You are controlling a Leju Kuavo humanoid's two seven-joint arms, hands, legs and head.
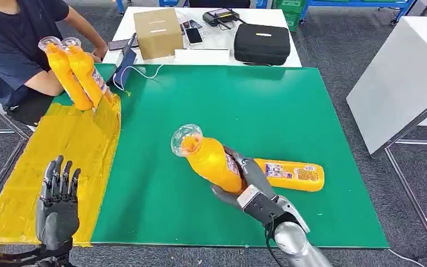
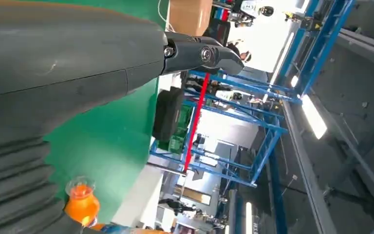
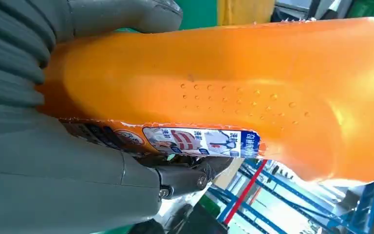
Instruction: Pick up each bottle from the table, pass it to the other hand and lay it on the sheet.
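A: Working on which step right now?

B: Carrying out the pickup, judging by the grip. Wrapping the right hand (image 1: 250,186) around the body of the lifted bottle (image 1: 211,161), thumb on one side and fingers on the other (label showing just by the fingers in the right wrist view). Holding it clear of the green table (image 1: 311,105), tilted, with the neck pointing up and toward the left side.

A: And the left hand (image 1: 58,200), holding anything?

B: Holding nothing. Hovering over the near part of the yellow sheet (image 1: 83,144) with fingers straight and a little apart, well apart from the lifted bottle.

A: So heading into the handover next?

B: Probably. Calling for bringing the two hands together over the table, turning the left palm toward the bottle, closing on a free part of the body or neck, and only then loosening the right grip. Risking a slip otherwise, given the smooth, rounded plastic.

A: Anything else waiting?

B: Seeing a second bottle (image 1: 292,174) lying on its side on the green table just beside the right hand, not yet picked up. Also seeing two more bottles (image 1: 78,72) leaning at the far end of the sheet near a person (image 1: 16,44); failing to tell whether resting there or being held
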